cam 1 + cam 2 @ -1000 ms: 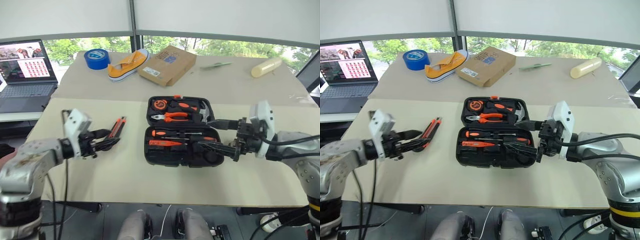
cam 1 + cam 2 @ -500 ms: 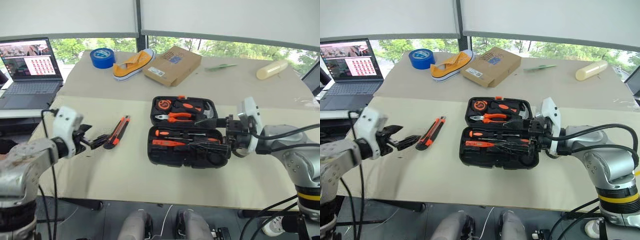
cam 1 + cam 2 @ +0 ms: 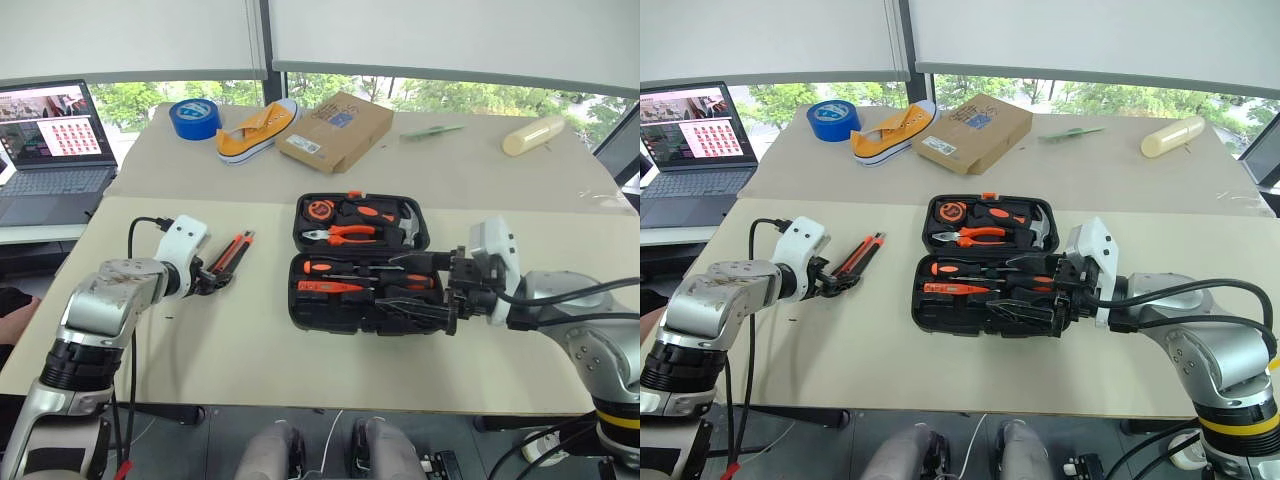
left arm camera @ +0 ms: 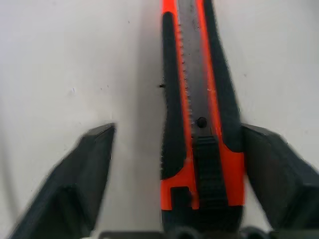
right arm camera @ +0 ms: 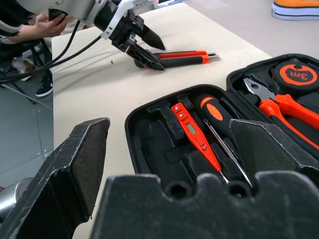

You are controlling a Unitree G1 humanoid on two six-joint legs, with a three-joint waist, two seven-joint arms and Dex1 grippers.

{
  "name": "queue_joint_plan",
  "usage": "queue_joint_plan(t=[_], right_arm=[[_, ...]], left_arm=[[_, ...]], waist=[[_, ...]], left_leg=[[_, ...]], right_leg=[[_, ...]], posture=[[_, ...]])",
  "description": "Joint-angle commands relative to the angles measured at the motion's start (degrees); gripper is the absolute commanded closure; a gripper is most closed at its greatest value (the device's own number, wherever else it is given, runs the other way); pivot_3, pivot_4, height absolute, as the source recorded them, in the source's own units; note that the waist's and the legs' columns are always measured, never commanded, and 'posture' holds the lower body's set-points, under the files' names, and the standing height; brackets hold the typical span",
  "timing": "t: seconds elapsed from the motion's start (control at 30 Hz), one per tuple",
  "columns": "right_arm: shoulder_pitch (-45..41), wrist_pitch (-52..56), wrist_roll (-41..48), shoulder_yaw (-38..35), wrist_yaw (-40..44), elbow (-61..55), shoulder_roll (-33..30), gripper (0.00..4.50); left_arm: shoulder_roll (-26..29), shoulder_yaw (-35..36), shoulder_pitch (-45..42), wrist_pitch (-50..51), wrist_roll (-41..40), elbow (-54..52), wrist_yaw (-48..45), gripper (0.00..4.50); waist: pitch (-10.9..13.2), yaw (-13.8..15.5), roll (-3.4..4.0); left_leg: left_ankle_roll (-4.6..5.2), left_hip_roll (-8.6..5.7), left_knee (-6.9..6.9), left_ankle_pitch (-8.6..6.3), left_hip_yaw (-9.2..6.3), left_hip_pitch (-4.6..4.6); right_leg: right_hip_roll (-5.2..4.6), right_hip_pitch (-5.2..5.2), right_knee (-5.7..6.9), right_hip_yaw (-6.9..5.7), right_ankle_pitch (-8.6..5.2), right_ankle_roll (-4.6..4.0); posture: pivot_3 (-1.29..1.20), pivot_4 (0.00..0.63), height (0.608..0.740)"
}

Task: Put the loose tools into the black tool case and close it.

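Orange-and-black utility knife on the beige table; black tool case showing orange handles; blue tape roll behind.

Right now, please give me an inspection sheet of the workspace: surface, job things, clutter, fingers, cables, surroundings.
Surface: beige table, a second table behind it.
Job things: case lies open; a tester and screwdriver sit in its slots; knife lies loose on the table left of the case.
Clutter: blue tape, yellow shoe, cardboard box on the far table.
Fingers: left gripper open, one finger on each side of the knife; right gripper open over the right end of the case's near half.
Cables: black cable at the left wrist.
Surroundings: laptop at left, windows behind.
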Motion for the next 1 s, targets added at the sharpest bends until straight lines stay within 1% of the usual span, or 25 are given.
queue_joint_plan(t=[0.03,0.07,0.1,0.2,0.27,0.3,0.4,0.47,0.57,0.63,0.7,0.73,0.8,0.9,1.0], right_arm=[[-0.18,-2.04,-0.41,-1.99,-0.32,-1.33,-0.12,0.00],[-0.21,-2.20,-0.57,-1.97,-0.25,-1.16,-0.21,0.00],[-0.27,-2.37,-0.76,-2.03,-0.20,-0.90,-0.35,0.00],[-0.02,-2.73,-1.29,-2.62,0.20,0.22,-1.00,0.00],[0.31,-2.41,-1.11,-3.18,0.45,0.93,-1.40,0.00],[1.17,-1.85,-0.85,-3.98,0.76,1.33,-2.07,0.00],[4.23,-0.81,-0.60,-6.32,2.08,1.75,-4.51,0.00],[6.64,-1.46,-1.43,-8.21,2.45,1.52,-6.12,0.00],[9.09,-2.28,-2.00,-10.69,1.92,1.25,-7.07,0.00],[11.42,-2.01,-2.00,-13.22,1.04,0.40,-7.02,0.00],[13.54,-1.74,-1.80,-15.07,0.43,-0.79,-6.72,0.00],[15.05,-1.57,-1.43,-15.94,-0.11,-1.90,-6.19,0.00],[17.63,-1.70,-1.37,-16.64,-1.53,-3.98,-4.87,0.00],[19.27,-1.84,-1.87,-16.74,-3.61,-5.56,-3.36,0.00],[19.87,-1.98,-1.99,-16.76,-4.92,-6.34,-2.43,0.00]], left_arm=[[1.44,-0.34,1.43,-0.92,2.18,1.90,-0.11,2.18],[1.42,0.45,1.26,-1.56,1.85,1.68,-0.34,2.41],[1.28,1.78,0.77,-3.51,0.94,1.30,-1.46,2.74],[1.15,5.30,-1.52,-11.75,-3.00,-0.84,-8.20,2.75],[1.66,5.65,-2.81,-17.02,-4.46,-2.03,-13.29,2.75],[2.44,4.18,-4.11,-19.51,-5.48,-3.26,-18.19,2.75],[3.40,-1.61,-8.54,-24.34,-6.29,-4.50,-29.51,2.75],[2.55,-6.73,-12.27,-26.79,-5.46,-3.38,-36.04,2.75],[1.30,-12.88,-15.60,-31.10,-3.07,-1.58,-43.04,2.75],[-0.59,-18.50,-17.98,-35.20,0.15,0.64,-47.68,2.75],[-2.42,-22.61,-19.87,-38.20,3.14,3.45,-50.55,2.75],[-4.57,-24.79,-20.99,-40.90,6.28,6.73,-49.43,2.75],[-7.87,-28.33,-22.61,-43.13,11.68,11.84,-46.86,2.75],[-8.87,-29.33,-22.67,-43.07,12.87,12.12,-49.09,2.75],[-9.37,-29.58,-22.85,-40.45,13.01,11.03,-50.48,2.75]], waist=[[0.00,-0.03,0.00],[0.00,-0.06,0.00],[0.00,-0.11,0.00],[0.03,-0.13,-0.05],[0.04,0.05,-0.06],[0.04,0.19,-0.06],[0.04,0.72,-0.07],[0.04,1.10,-0.06],[0.04,1.18,-0.06],[0.04,0.90,-0.06],[0.04,0.98,-0.06],[0.04,1.01,-0.06],[0.04,1.32,-0.07],[0.05,1.19,-0.08],[0.04,0.98,-0.07]], left_leg=[[-0.13,0.00,-0.01,-0.06,0.01,0.02],[-0.14,0.00,-0.01,-0.06,0.01,0.03],[-0.15,0.00,-0.02,-0.05,0.01,0.05],[-0.18,0.02,-0.04,-0.01,0.01,-0.03],[-0.11,0.02,-0.03,0.02,-0.01,-0.21],[0.07,0.01,0.00,0.13,-0.02,-0.27],[0.09,-0.04,0.07,0.12,-0.05,-0.50],[0.11,-0.09,0.05,0.12,-0.02,-0.49],[0.15,-0.08,0.01,0.11,0.11,-0.35],[0.15,-0.04,-0.01,0.11,0.19,-0.28],[0.15,-0.01,-0.02,0.12,0.21,-0.26],[0.15,0.00,-0.01,0.12,0.21,-0.27],[0.16,0.00,0.01,0.12,0.21,-0.27],[0.22,0.00,0.09,0.10,0.16,-0.37],[0.24,0.02,0.08,0.09,0.15,-0.40]], right_leg=[[-0.01,0.00,0.01,0.00,0.00,0.00],[-0.01,0.00,0.02,0.00,0.00,0.00],[-0.01,0.00,0.03,0.00,0.00,0.00],[0.00,-0.08,0.03,-0.03,0.00,-0.01],[-0.02,-0.22,0.02,-0.07,0.01,-0.03],[-0.03,-0.22,-0.01,-0.11,0.01,-0.04],[-0.02,-0.27,-0.14,-0.24,0.01,-0.04],[0.00,-0.18,-0.24,-0.29,0.00,-0.02],[0.41,-0.08,-0.26,-0.30,0.00,0.00],[0.53,-0.11,-0.22,-0.27,-0.01,0.01],[0.56,-0.11,-0.17,-0.26,-0.02,0.01],[0.59,-0.12,-0.17,-0.26,-0.02,0.01],[0.57,-0.11,-0.17,-0.23,-0.02,0.01],[0.55,-0.13,-0.17,-0.17,-0.02,0.02],[0.51,-0.22,-0.15,-0.10,-0.02,0.02]], posture=[[0.00,0.150,0.731],[0.00,0.150,0.731],[0.00,0.150,0.731],[0.00,0.150,0.731],[0.00,0.150,0.731],[0.00,0.150,0.731],[0.00,0.150,0.731],[0.00,0.150,0.731],[0.00,0.150,0.731],[0.00,0.150,0.731],[0.00,0.150,0.731],[0.00,0.150,0.731],[0.00,0.150,0.731],[0.00,0.150,0.731],[0.00,0.150,0.731]])
